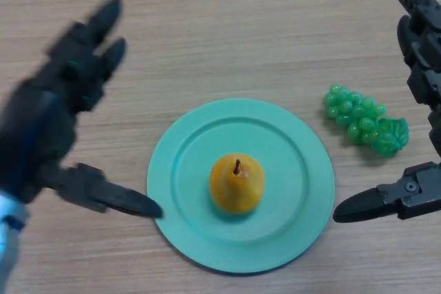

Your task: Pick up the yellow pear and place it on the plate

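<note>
Pear (236, 183) upright at centre of plate (298, 146); left hand (65, 122) and right hand (413, 135) both spread open, empty. Withdraw straight outward, avoiding plate rim and grapes (365, 120).

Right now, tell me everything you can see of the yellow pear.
The yellow pear is a rounded, yellow-orange fruit with a smooth, slightly glossy skin and a short dark stem pointing up toward the camera. It stands upright near the middle of the round teal plate, slightly toward the near side, resting on the plate's flat inner area. Nothing else touches it: the left hand and the right hand are both open and off to the sides.
</note>
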Robot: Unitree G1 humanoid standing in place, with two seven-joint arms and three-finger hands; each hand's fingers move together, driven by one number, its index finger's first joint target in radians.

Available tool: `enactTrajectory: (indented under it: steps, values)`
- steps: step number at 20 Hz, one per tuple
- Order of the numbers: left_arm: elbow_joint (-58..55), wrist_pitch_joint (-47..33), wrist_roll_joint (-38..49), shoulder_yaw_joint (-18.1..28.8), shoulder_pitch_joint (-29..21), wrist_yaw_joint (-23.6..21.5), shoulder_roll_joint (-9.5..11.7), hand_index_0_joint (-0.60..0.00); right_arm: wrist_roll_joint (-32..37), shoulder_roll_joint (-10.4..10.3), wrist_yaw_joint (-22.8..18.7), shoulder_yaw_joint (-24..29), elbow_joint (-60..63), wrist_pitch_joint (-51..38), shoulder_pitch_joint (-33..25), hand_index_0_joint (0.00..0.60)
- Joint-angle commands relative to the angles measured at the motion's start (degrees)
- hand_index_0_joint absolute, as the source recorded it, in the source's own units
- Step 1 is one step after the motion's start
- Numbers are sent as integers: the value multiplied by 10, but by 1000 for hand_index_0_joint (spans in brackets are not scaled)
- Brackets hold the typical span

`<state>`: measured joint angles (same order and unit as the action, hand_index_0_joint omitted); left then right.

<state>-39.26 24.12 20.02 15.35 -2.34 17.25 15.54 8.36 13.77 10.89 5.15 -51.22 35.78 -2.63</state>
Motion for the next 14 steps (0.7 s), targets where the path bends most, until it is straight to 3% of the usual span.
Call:
enactTrajectory:
  steps: [1,4,14]
  values:
    - [-28,-8,79,51,-28,-50,38,0,2,15,-4,13,-11,-84,-19,0]
    - [-14,-29,85,49,-40,-70,59,0,3,15,-3,10,6,-104,-19,0]
    - [-9,-95,-13,10,-25,-54,34,0,8,11,-15,-8,32,-111,-31,0]
